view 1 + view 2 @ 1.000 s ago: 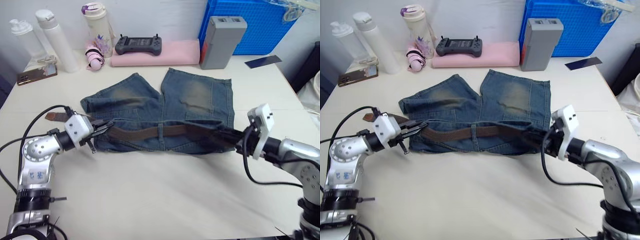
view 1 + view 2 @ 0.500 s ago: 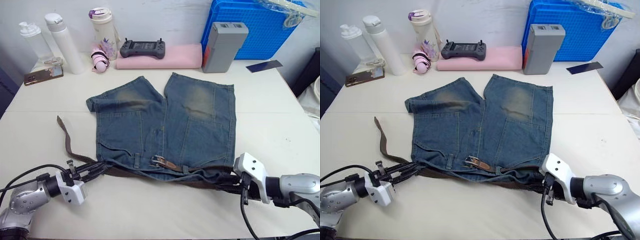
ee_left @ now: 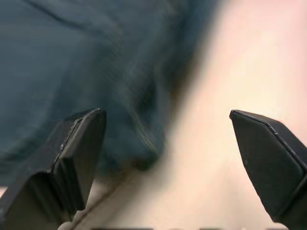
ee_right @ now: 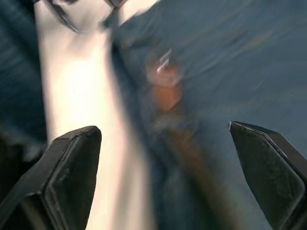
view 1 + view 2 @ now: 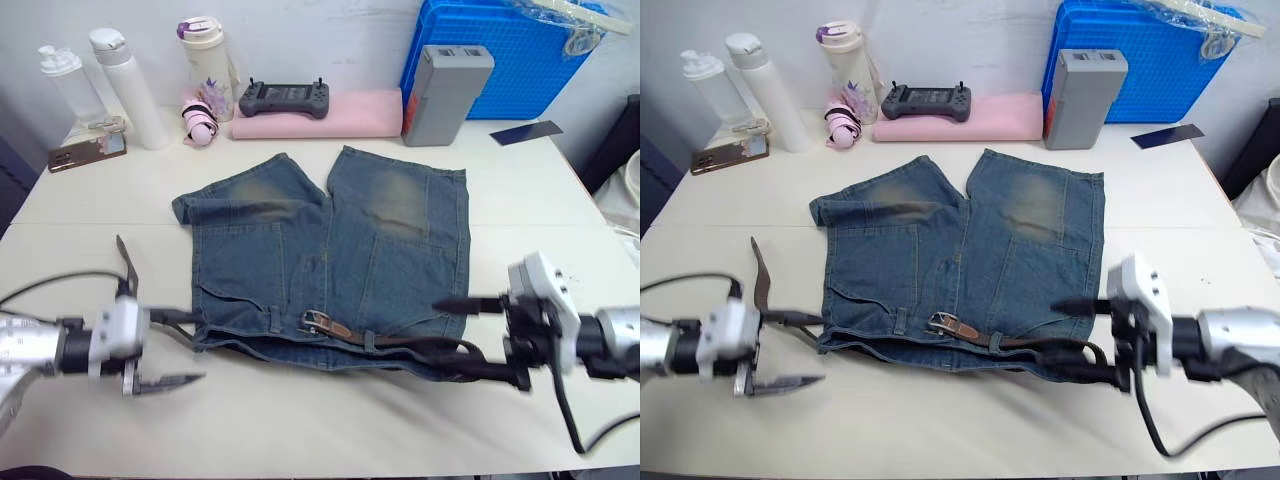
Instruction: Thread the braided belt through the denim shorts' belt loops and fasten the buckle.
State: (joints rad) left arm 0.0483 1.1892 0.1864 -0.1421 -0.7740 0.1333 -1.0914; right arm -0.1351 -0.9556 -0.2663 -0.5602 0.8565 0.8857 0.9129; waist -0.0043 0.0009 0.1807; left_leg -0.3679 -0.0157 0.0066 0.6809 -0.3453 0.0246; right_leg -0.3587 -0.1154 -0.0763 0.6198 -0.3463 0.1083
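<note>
The denim shorts lie flat on the table, waistband toward me. The braided belt runs along the waistband, and its silver buckle rests on the front beside a belt loop. The belt's loose tail sticks out past the shorts' left side. My left gripper stands open at the waistband's left end, holding nothing. Just off the right end, my right gripper is open too, and its lower finger lies close to the belt. In the right wrist view the buckle shows blurred between wide-spread fingers.
Along the table's back stand white bottles, a tumbler, a phone, a controller on a pink folded cloth, a grey box and a blue crate. A dark card lies at the far right.
Both grippers have opened wide and let go of the waistband's ends, drawing slightly apart. The shorts and belt now rest on the table.
</note>
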